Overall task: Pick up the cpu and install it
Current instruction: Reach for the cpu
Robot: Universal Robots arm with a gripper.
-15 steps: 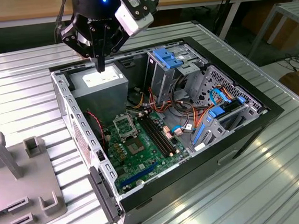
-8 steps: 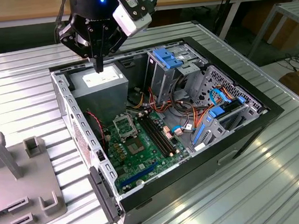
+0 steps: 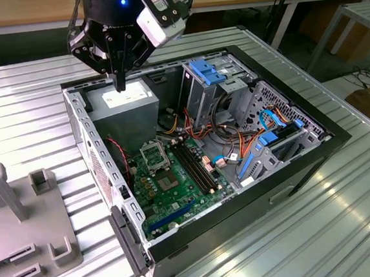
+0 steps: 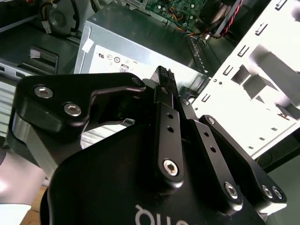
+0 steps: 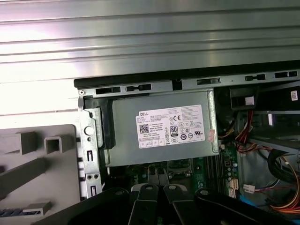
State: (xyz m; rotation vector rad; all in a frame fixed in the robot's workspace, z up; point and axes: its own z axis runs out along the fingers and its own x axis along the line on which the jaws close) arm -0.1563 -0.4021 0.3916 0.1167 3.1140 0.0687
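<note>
I see the black gripper (image 3: 120,84) hovering above the big grey metal box (image 3: 134,117), fingers pinched together and apparently empty. I see no loose cpu on the green motherboard (image 3: 190,201), just the silver-grey open metal frame beside the empty socket (image 3: 153,155); pickup and install both remain.

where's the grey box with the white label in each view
Exterior view: grey box toward the exterior view's left, below the gripper.
Second wrist view: grey box just beyond the gripper.
First wrist view: grey box, its label facing the camera.
Shared landmark: the green motherboard beside it.
</note>
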